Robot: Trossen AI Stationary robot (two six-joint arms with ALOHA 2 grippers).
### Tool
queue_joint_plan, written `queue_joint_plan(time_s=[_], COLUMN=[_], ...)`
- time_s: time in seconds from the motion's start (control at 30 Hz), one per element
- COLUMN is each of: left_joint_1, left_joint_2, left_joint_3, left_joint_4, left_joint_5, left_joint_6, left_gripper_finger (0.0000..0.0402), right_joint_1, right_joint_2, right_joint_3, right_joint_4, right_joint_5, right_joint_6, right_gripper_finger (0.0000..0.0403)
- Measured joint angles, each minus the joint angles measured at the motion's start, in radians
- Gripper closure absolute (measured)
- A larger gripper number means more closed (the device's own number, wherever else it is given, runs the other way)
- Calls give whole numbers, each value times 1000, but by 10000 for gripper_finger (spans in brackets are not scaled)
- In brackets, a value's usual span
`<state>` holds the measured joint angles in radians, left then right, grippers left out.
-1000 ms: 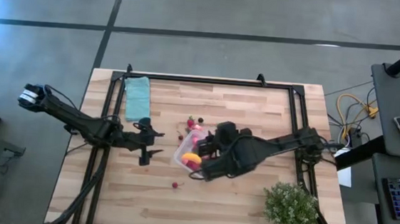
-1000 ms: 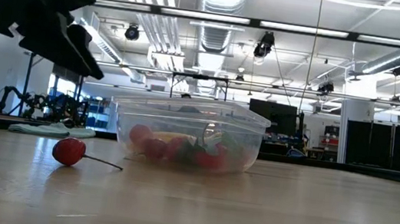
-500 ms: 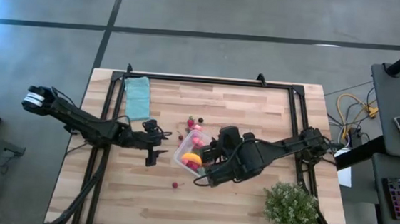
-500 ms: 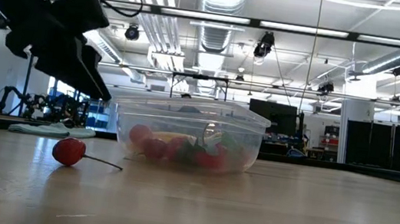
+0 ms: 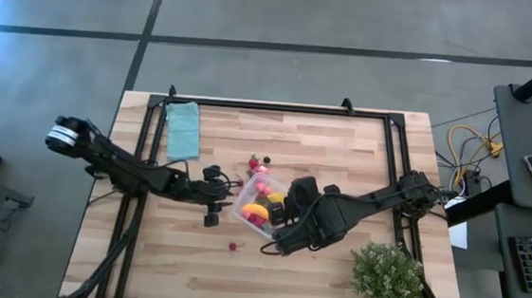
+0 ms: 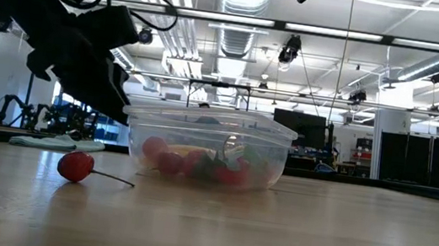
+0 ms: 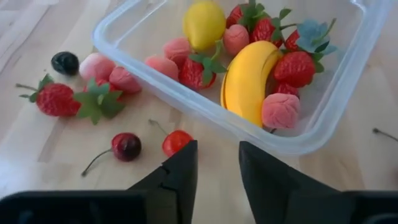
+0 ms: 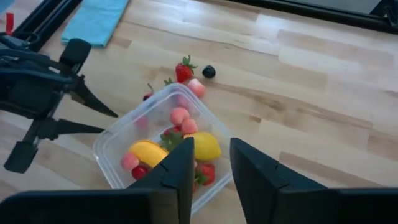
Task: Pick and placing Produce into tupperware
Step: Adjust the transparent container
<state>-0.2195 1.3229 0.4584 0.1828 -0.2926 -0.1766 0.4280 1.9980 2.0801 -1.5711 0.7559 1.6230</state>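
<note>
Left gripper [image 5: 213, 199] hangs low over the counter [image 5: 342, 146], just beside the tupperware's [image 5: 243, 202] left edge. In its wrist view the fingers [image 7: 177, 177] stand spread, nothing between them, aimed at two cherries, one red [image 7: 176, 140] and one dark [image 7: 127, 146], lying outside the tub wall. Right gripper [image 5: 281, 236] holds above the tub's opposite side; its fingers [image 8: 176, 174] are parted and empty, looking down on the tub.

The tupperware sits near mid-counter, lidless. Inside: a banana [image 7: 247, 79], a lemon [image 7: 204, 23], strawberries and pink pieces. Loose produce outside: a strawberry [image 7: 56, 99], a dark berry [image 7: 65, 62] and pink pieces beyond the tub's far side, and a single stemmed cherry [image 6: 75, 166] on the near side, apart from the rest. A teal cloth [image 5: 184, 130] and a potted plant [image 5: 387, 277] lie clear of the work.

Assessment: task partly complete; the left gripper appears set to take a cherry.

Risks noted:
- The cherries are round and close to the tub wall. An off-centre close could squirt one away or roll it under the rim.
- A finger descending near the wall could catch the light tub and shove it, possibly into the right gripper.
- Both arms crowd the same tub; simultaneous moves invite contact.
- The near-side cherry sits alone and could be missed.
</note>
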Motion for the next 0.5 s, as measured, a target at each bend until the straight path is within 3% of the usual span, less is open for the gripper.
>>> queue_joint_plan(time_s=[0.13,0.3,0.5], left_joint_1=[0,0,0], left_joint_2=[41,77,115], left_joint_3=[13,46,73], left_joint_4=[65,124,122], left_joint_5=[16,126,156], left_joint_6=[1,0,1], left_gripper_finger=[313,318,318], right_joint_1=[8,10,13], right_joint_2=[0,0,0], right_joint_3=[-3,-3,-3], right_joint_4=[0,0,0], right_joint_5=[0,1,0], right_joint_6=[0,-4,-8], right_gripper_finger=[318,321,319])
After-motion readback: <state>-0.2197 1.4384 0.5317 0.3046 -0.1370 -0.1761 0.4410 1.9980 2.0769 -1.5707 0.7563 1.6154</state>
